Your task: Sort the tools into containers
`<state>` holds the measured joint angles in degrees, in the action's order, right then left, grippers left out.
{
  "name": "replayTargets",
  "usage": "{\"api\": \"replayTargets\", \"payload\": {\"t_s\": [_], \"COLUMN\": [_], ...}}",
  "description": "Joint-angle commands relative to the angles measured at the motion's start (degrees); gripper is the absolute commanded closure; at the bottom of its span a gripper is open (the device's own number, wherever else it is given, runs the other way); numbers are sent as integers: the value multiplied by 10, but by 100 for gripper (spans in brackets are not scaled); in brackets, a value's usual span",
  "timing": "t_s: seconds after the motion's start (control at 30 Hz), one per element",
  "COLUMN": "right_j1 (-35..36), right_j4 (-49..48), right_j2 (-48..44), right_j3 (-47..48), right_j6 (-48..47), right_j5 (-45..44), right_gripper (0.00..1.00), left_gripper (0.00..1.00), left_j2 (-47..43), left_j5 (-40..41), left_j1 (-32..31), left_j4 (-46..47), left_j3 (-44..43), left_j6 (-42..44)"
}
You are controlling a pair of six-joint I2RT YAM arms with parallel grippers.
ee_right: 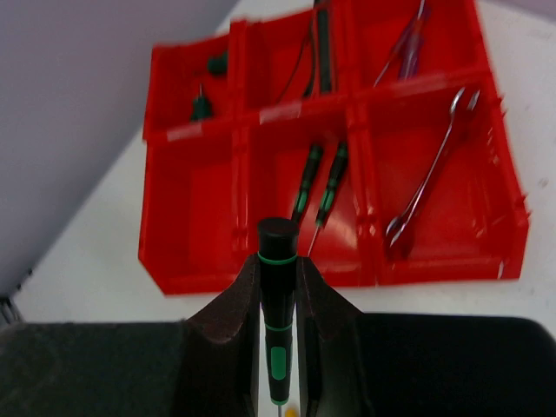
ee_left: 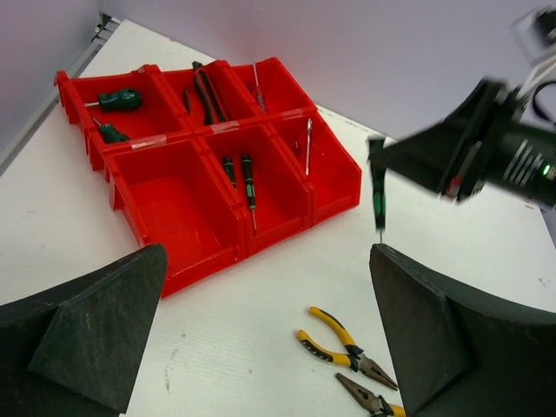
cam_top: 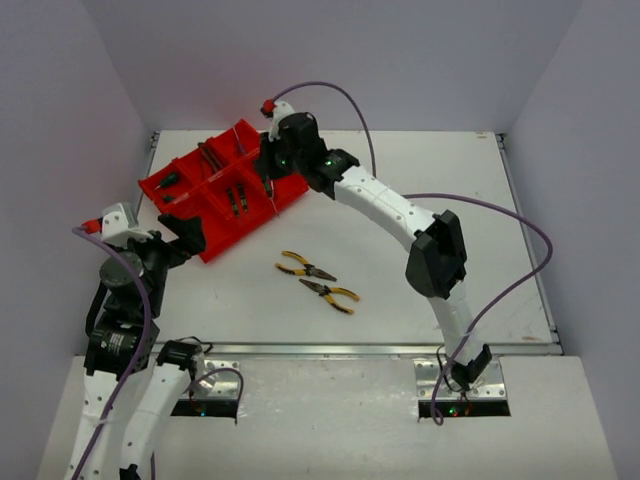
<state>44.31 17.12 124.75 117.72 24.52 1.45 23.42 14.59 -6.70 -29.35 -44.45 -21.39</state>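
Observation:
The red divided tray (cam_top: 150,185) lies at the table's far left. My right gripper (cam_top: 268,182) hovers over the tray's near right corner, shut on a green-black screwdriver (ee_right: 278,321) that hangs tip down (ee_left: 378,195). Two similar screwdrivers (ee_right: 317,187) lie in the near middle compartment. A silver wrench (ee_right: 430,182) lies in the near right one. The near left compartment (ee_right: 191,208) is bare. Two yellow-handled pliers (cam_top: 307,267) (cam_top: 330,294) lie on the table in front of the tray. My left gripper (ee_left: 269,347) is open and empty, just left of the pliers and near the tray's front corner (cam_top: 188,232).
The far compartments hold green-handled screwdrivers (ee_left: 117,100), a red-black tool (ee_left: 207,91) and thin silver tools (ee_left: 258,87). Walls close in the table at the back and both sides. The right arm (cam_top: 400,215) arches across the table's middle.

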Motion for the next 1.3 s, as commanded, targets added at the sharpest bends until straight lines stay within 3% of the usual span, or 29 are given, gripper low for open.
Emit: {"api": "replayTargets", "payload": {"t_s": [0.0,0.27,0.37,0.87,0.97,1.0,1.07,1.1,1.13,1.27], "right_j1": [-8,-13,-12,-5,-2,-2,-1,0,1,11], "right_j4": [-113,-283,-295,-380,-383,-382,-369,-363,-357,-339], "right_j2": [63,141,179,263,270,271,268,261,252,171], "right_j3": [49,80,126,128,125,122,123,122,119,66], "right_j6": [81,107,107,105,92,92,92,88,83,29], "right_j5": [-23,-35,-38,-60,-58,-56,-50,-49,-46,-39], "right_gripper": [100,100,100,100,96,85,39,26,17,1], "left_gripper": [0,0,0,0,0,0,0,0,0,0], "left_j2": [-1,-11,-13,-14,-15,-15,-14,-14,-13,-11], "left_j5": [4,0,-5,-23,-24,-24,-27,-27,-28,-29], "left_j1": [2,2,2,1,1,1,1,1,1,0], "left_j4": [23,21,23,25,25,25,26,26,26,26], "left_j3": [1,2,3,4,4,4,5,5,5,5], "left_j6": [-3,-4,-3,-1,-1,0,0,0,0,1]}}
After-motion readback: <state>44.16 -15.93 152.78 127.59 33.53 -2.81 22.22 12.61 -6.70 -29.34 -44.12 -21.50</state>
